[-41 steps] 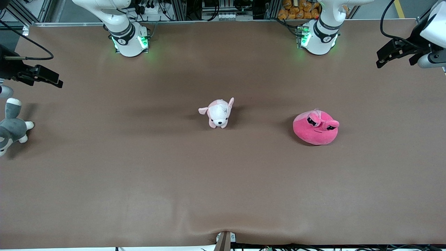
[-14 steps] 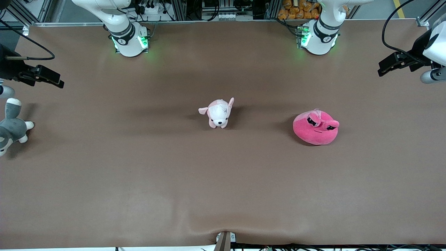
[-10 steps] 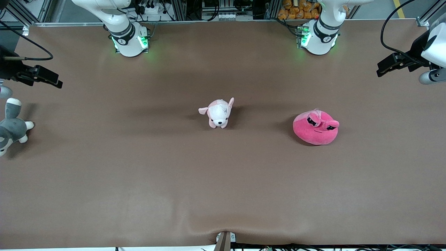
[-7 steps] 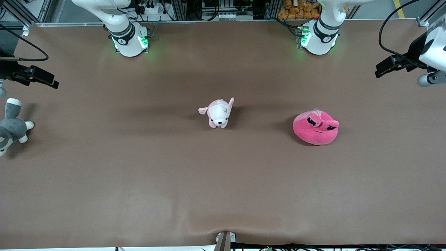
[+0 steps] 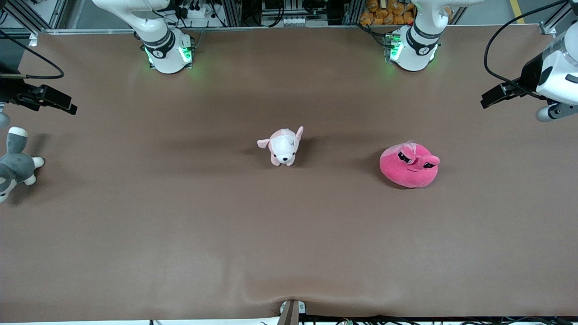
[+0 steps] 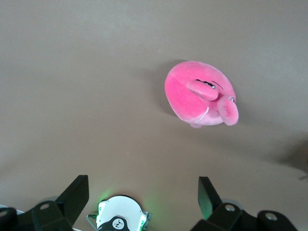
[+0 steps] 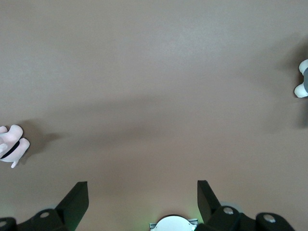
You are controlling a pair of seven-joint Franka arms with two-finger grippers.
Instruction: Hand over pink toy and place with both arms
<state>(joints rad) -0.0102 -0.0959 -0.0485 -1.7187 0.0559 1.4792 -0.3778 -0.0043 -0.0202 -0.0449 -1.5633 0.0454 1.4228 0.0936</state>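
Both sets of jaws stood wide apart, holding nothing. The left gripper (image 6: 139, 199) had edged inward over the desk's (image 5: 289, 234) left-arm end; the right gripper (image 7: 139, 199) barely shifted. The pink toy (image 5: 409, 164) lay unmoved on the desk, well apart from both.

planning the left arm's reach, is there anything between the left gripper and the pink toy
Nothing: only bare brown table lies between the open left gripper and the pink toy, as the front view and left wrist view show.
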